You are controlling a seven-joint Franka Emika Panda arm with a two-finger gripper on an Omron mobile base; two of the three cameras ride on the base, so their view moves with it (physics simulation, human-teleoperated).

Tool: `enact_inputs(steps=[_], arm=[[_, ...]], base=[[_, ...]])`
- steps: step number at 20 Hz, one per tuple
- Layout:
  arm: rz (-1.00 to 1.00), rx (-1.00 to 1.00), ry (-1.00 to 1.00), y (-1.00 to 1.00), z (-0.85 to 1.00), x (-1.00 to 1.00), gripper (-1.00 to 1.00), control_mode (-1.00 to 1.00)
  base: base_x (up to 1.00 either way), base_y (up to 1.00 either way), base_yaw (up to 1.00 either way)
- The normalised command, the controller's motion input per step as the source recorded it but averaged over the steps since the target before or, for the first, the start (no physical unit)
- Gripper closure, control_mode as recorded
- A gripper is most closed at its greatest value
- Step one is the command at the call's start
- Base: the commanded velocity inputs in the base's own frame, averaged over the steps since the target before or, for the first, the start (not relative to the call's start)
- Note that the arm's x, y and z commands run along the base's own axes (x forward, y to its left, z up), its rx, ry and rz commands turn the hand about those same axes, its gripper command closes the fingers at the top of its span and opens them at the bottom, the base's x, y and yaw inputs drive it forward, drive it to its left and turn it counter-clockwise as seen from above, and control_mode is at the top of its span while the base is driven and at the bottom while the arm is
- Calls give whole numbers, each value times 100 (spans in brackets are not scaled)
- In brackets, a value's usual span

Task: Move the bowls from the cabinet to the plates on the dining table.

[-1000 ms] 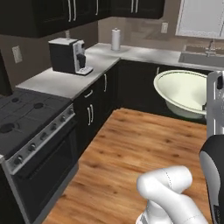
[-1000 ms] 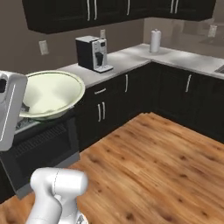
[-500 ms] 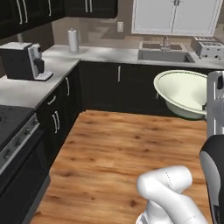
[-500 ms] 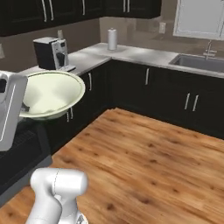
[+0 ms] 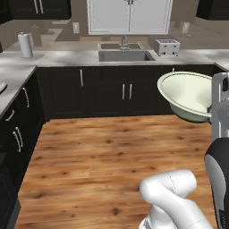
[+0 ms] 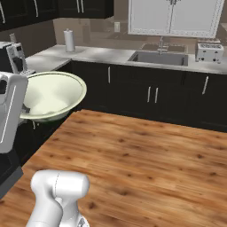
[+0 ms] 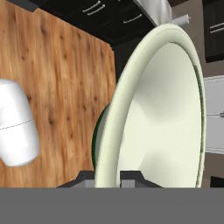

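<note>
Left base view: cream-white bowl [image 5: 188, 95] held up at right, above the wood floor [image 5: 103, 152], sink [image 5: 125, 55] behind.
Right base view: same bowl [image 6: 48, 95] at left, tilted.
Hand view: pincer [image 7: 108, 178] pinching the bowl's rim [image 7: 114, 131].

Counter [image 5: 67, 57], grey top on dark base cabs: paper-towel roll [image 5: 25, 44] at left, toaster [image 5: 167, 46] right of sink (inset) [image 5: 124, 56]. Wood-plank floor [image 5: 98, 156] in front.
</note>
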Motion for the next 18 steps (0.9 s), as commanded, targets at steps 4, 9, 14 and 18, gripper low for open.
enact_inputs(steps=[4,9,14,18], arm=[[0,0,0,0,0,0,100,100],[0,0,0,0,0,0,100,100],[0,0,0,0,0,0,100,100],[0,0,0,0,0,0,100,100]], base=[[0,-25,-43],[0,-25,-44],[0,-25,-44],[0,-17,-44]])
